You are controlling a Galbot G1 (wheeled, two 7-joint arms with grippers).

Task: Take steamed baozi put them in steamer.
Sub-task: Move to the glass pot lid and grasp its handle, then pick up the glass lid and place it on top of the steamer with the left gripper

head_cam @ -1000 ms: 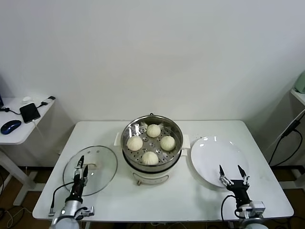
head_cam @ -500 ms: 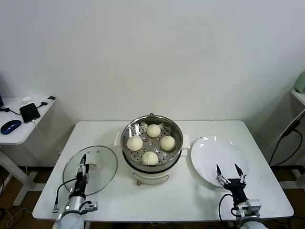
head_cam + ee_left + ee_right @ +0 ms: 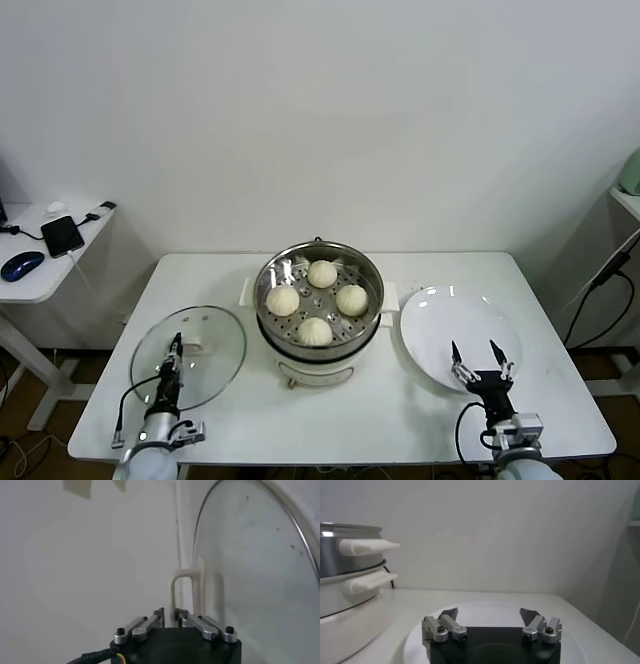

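1. Your four steamed baozi (image 3: 317, 301) already sit in the steamer (image 3: 318, 334), spread out on its perforated floor and apart from one another, so the loading looks done.
2. Expect them to handle as light, soft dough that dents easily. If you must move one, cup it low around its widest part with a gentle squeeze; the smooth skin may stick to the pads or tear if pinched at the top.
3. They look round, smooth and cream-white, all much the same size, with no visible marks or breaks from the head view.
4. The steamer is a shiny steel pot on a cream-white base with side handles, standing mid-table; the rim is uncovered.
5. The white plate (image 3: 440, 352) beside it holds nothing, and your right gripper (image 3: 475, 352) hovers over its near edge with the jaws spread wide and nothing between them.
6. The glass lid (image 3: 215, 340) lies flat on the table on the other side of the steamer. Your left gripper (image 3: 175, 349) is at its white handle (image 3: 186, 590); in the left wrist view the jaws stand drawn nearly together against the handle's near end, which looks like a grip on it.
7. Judging from this, covering the pot is the likely next concern; lift the lid level, since glass is heavy and slippery.
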